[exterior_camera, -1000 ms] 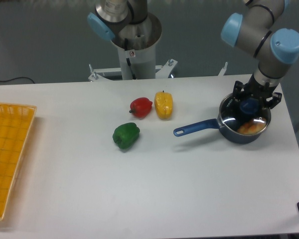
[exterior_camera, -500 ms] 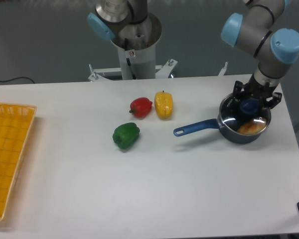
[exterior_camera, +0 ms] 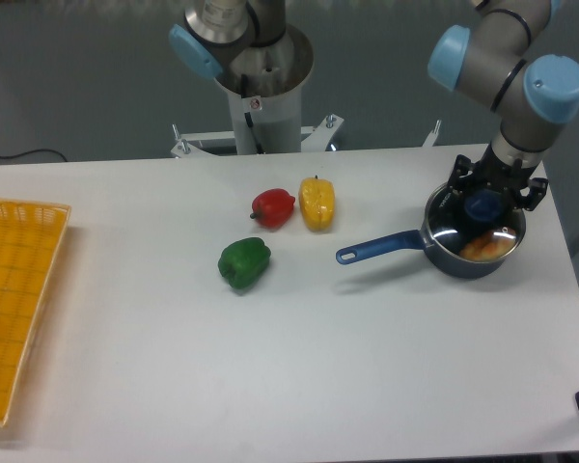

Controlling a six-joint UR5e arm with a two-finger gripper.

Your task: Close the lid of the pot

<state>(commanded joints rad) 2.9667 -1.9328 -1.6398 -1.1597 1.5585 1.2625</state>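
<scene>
Change: almost nothing moved since a second ago; hand only a tiny bit higher over the pot, peppers and basket in the same spots.
Worktop: big, white and flat, carrying all the things.
Arm: grey with light blue caps, reaching down from the top right to the pot.
Basket: yellow, at the far left edge, partly cut off.
Pot: dark blue, on the right side of the worktop, with something orange inside, seen through the glass.
Pot handle: long and blue, pointing left toward the peppers, well apart from them.
Pot lid: clear glass with a thin shiny rim, lying on top of the pot; hard to tell if fully flat.
Yellow pepper: just beside the red one, on its right.
Green pepper: near the other two, lower and to the left.
Red pepper: left of the yellow one.
Hand: black, straight above the lid, fingers on both sides of the knob; cannot tell if squeezing or let go.
Knob: dark blue, in the lid's middle, between the fingers.
</scene>
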